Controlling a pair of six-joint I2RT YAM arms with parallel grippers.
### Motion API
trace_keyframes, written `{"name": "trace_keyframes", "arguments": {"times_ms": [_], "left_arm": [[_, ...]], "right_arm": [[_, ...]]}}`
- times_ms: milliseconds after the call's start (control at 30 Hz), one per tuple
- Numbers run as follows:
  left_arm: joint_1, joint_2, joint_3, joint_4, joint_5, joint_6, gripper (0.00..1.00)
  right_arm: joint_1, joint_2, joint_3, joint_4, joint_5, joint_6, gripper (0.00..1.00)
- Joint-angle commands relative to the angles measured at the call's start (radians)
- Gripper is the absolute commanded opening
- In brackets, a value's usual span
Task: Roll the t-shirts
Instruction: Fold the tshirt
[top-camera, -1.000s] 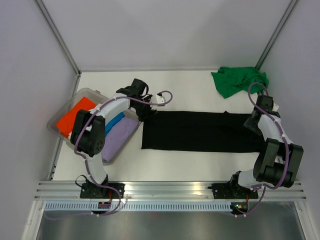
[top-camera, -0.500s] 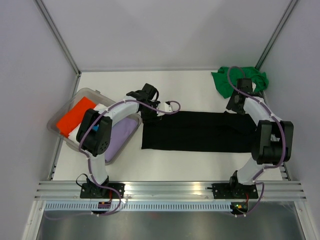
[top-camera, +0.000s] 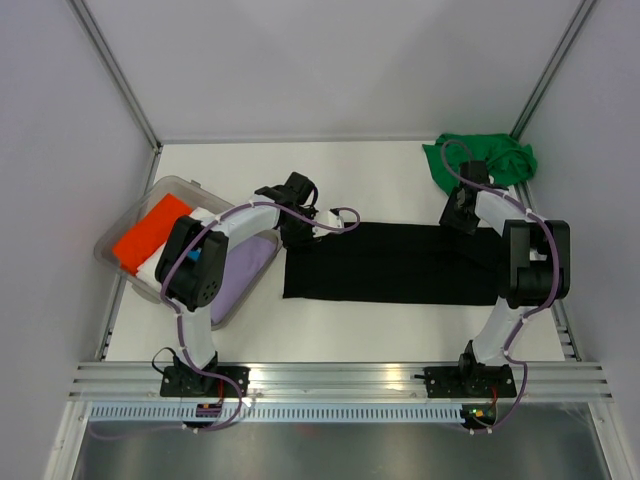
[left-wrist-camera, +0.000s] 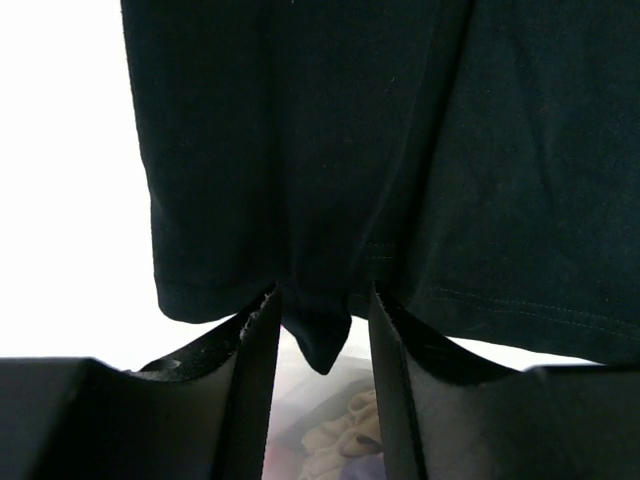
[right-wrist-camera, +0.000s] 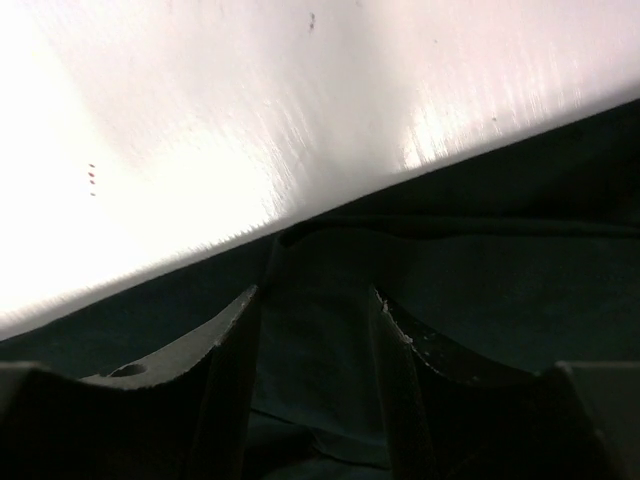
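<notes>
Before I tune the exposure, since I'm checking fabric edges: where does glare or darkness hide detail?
Left wrist: the table is blown out white beside the black t-shirt, hem stitching readable. Right wrist: strong glare on the table, shirt nearly featureless. Top external: even light, sharp.

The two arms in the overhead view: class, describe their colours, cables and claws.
The left arm and right arm match: white shells, black joints, a purple cable looping along each, black bases on a silver rail. The left claw and right claw each have two flat black fingers.
</notes>
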Motion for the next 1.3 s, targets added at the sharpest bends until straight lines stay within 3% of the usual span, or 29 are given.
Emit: {"name": "trace_keyframes", "arguments": {"times_ms": [0, 267, 433, 500, 600, 1267], "left_arm": [[0.0, 0.016, -0.004, 0.014, -0.004, 0.005, 0.44], [0.0, 0.017, -0.001, 0.016, 0.0, -0.003, 0.42], [0.0, 0.013, -0.004, 0.011, 0.0, -0.006, 0.29], [-0.001, 0.013, -0.004, 0.01, 0.002, -0.012, 0.21], [-0.003, 0.013, -0.006, -0.004, 0.012, -0.015, 0.03], [-0.003, -0.007, 0.031, -0.049, 0.026, 0.014, 0.02]], "right_arm": [[0.007, 0.005, 0.051, 0.027, -0.006, 0.025, 0.53], [0.009, 0.09, 0.105, -0.025, 0.024, 0.032, 0.48], [0.01, 0.104, 0.106, -0.059, 0.075, 0.037, 0.21], [0.01, 0.084, 0.1, -0.074, 0.092, 0.038, 0.09], [0.009, 0.059, 0.096, -0.099, 0.118, 0.038, 0.01], [0.009, -0.178, -0.045, -0.218, 0.155, 0.046, 0.0]]}}
